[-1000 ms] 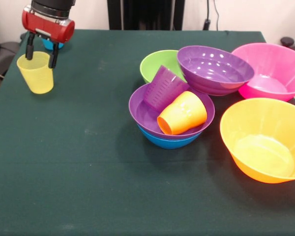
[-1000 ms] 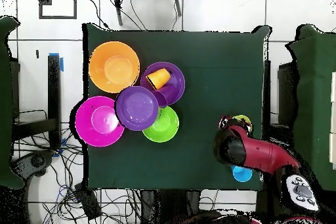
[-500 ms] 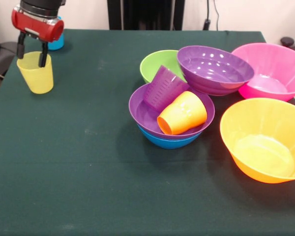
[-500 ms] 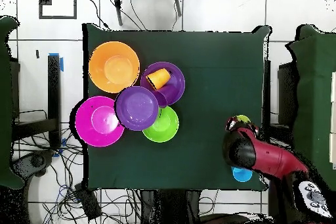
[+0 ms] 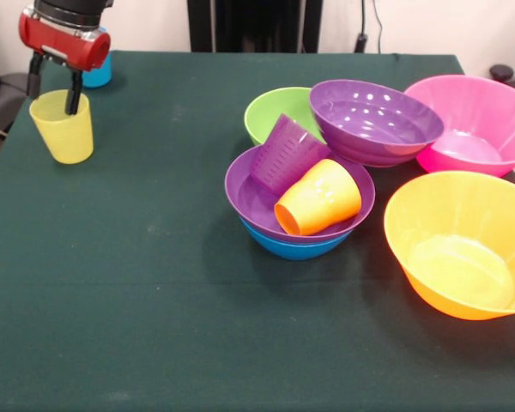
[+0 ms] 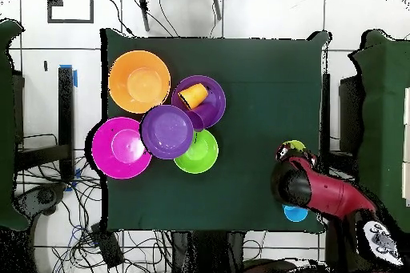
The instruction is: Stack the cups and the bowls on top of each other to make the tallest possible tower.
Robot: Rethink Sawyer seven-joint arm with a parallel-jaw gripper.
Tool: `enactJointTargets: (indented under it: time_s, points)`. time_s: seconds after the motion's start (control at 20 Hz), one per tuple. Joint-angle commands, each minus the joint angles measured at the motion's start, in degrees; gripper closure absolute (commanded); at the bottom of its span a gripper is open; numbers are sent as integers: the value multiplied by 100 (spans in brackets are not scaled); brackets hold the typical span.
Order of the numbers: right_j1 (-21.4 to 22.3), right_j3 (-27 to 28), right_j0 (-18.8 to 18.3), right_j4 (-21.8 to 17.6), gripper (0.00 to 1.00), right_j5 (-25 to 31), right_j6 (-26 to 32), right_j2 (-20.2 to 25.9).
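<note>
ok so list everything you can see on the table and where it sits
yellow cup: one, upright near the table's left edge in the front view, under the claw
blue cup: one, behind the yellow cup, partly hidden by the arm
purple cup: one, tipped inside the purple bowl of the stack
orange cup: one, on its side in that same bowl, beside the purple cup
stacked bowls: two, purple nested in blue, mid-table
green bowl: one, behind the stack
second purple bowl: one, resting above its neighbours
pink bowl: one, far right
orange bowl: one, near right
table: dark green cloth
claw: one, red and black, open, both fingers above the yellow cup
</note>
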State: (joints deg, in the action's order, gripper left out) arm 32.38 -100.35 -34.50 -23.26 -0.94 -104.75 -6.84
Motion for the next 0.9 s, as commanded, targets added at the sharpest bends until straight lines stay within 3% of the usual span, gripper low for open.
enactJointTargets:
  time_s: [0.05,0.55,0.7,0.8,0.9]
  points:
    - [-417,78,284,-62,0,-23,-585,248]
    - [-486,185,791,122,0,-37,-736,-208]
    - [-389,21,691,206,0,-125,-858,-14]
    - [-334,-162,393,205,0,-273,-948,379]
    - [-397,-113,431,93,0,-348,-858,379]
